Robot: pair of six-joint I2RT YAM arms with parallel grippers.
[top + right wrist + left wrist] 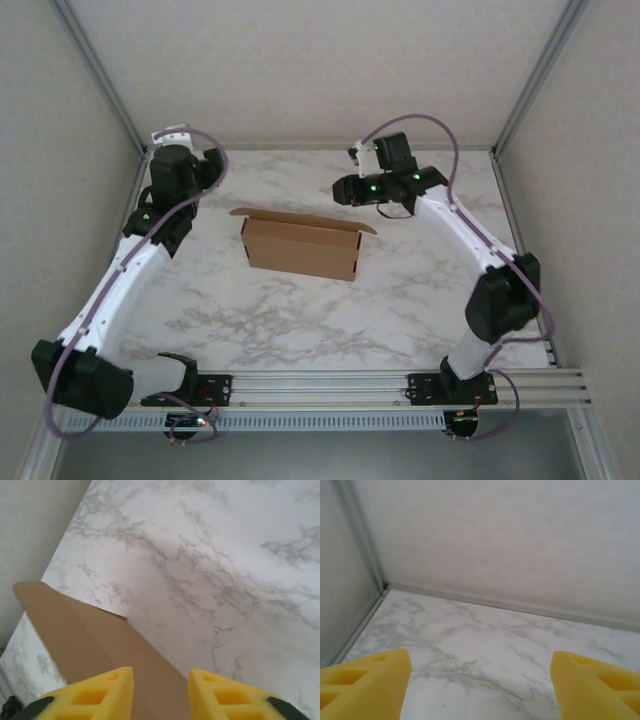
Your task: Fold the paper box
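So, the plain brown cardboard paper box [300, 248] sits mid-table on the veined marble tabletop [400, 300], rectangular. The left gripper [480, 672] has its yellow wedge fingers wide apart. The right gripper [160, 680] is slightly parted above the cardboard, pinching nothing.

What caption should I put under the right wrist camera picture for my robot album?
The right gripper, yellow fingers apart, looks down on the brown paper box on the marble table.

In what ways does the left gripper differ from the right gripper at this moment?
The left gripper stands wide open; the right gripper is open more narrowly. The left gripper faces bare table; the right gripper hangs over the paper box. Both have yellow fingers.
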